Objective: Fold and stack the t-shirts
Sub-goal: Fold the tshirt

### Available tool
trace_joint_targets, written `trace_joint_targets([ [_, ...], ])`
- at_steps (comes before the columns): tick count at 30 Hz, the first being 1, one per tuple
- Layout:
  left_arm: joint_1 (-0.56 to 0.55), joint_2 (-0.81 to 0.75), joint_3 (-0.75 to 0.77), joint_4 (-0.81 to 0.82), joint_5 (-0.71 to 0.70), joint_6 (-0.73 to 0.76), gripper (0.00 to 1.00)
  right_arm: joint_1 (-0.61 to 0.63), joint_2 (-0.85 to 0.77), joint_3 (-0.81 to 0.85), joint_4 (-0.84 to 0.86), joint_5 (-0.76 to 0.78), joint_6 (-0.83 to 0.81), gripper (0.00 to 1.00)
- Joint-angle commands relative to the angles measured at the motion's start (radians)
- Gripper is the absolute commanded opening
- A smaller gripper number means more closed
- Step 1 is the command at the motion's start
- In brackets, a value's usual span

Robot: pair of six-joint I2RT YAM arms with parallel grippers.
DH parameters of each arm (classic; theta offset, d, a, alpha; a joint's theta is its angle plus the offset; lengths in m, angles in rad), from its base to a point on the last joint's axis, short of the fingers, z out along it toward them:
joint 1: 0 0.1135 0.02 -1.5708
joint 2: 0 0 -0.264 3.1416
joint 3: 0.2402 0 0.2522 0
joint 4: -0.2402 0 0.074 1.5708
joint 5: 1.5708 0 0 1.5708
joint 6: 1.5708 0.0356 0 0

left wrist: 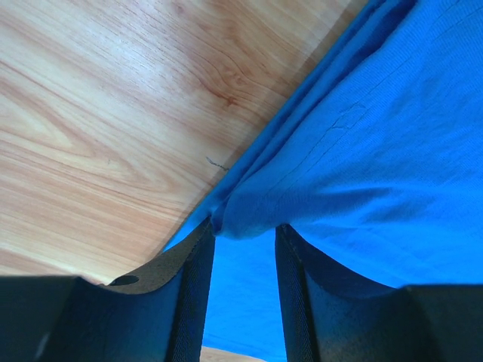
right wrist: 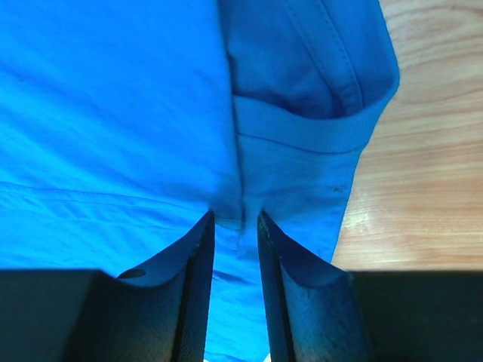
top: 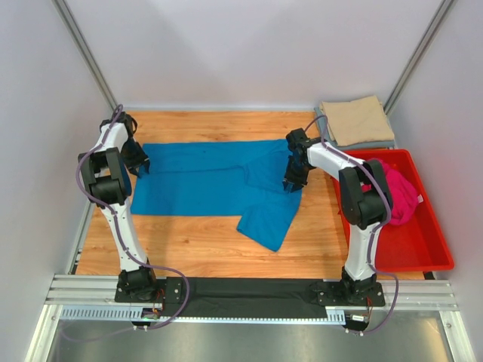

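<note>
top external view: we see the blue t-shirt (top: 211,181) spread flat across the table (top: 189,245), our left gripper (left wrist: 245,230) pinching its left edge, our right gripper (right wrist: 235,217) nipped narrowly on its right end.

The wooden table (top: 189,245) had a light, orange-toned grain and was closed in by pale panels on three sides. A bright blue t-shirt (top: 204,181) lay spread across its middle, running from the left side most of the way to the right, with one flap reaching toward the near edge. A red plastic bin (top: 426,253) stood along the right edge, near the shirt's right end. In the far right corner a folded grey-blue t-shirt (top: 375,144) rested on the wood, mostly covered, only its near edge showing.
</note>
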Motion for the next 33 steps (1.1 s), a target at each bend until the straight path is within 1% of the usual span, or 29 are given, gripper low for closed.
trace_joint_targets([
  [1, 0.012, 0.023, 0.031, -0.004, -0.024, 0.019, 0.45, 0.011, 0.016, 0.012, -0.017, 0.027, 0.030, 0.31],
  [2, 0.012, 0.024, 0.033, -0.004, -0.024, 0.019, 0.45, 0.013, 0.016, 0.010, -0.014, 0.027, 0.028, 0.31],
  [4, 0.012, 0.027, 0.034, -0.006, -0.027, 0.022, 0.45, 0.014, 0.018, 0.013, -0.015, 0.027, 0.033, 0.23],
  [5, 0.013, 0.029, 0.034, -0.006, -0.028, 0.022, 0.45, 0.014, 0.018, 0.021, -0.021, 0.049, 0.033, 0.19],
  [6, 0.012, 0.031, 0.037, -0.007, -0.031, 0.022, 0.45, 0.014, 0.021, 0.024, -0.027, 0.074, 0.030, 0.11],
  [7, 0.013, 0.034, 0.039, -0.009, -0.031, 0.023, 0.45, 0.014, 0.018, 0.027, -0.034, 0.082, 0.025, 0.08],
  [8, 0.013, 0.035, 0.042, -0.010, -0.033, 0.022, 0.45, 0.014, 0.018, 0.033, -0.040, 0.097, 0.019, 0.00],
  [16, 0.016, 0.052, 0.065, -0.024, -0.045, 0.022, 0.45, 0.013, 0.012, 0.043, -0.066, 0.134, -0.007, 0.00],
  [33, 0.033, 0.070, 0.088, -0.039, -0.056, 0.023, 0.45, 0.013, -0.025, 0.026, -0.052, 0.178, -0.070, 0.00],
])
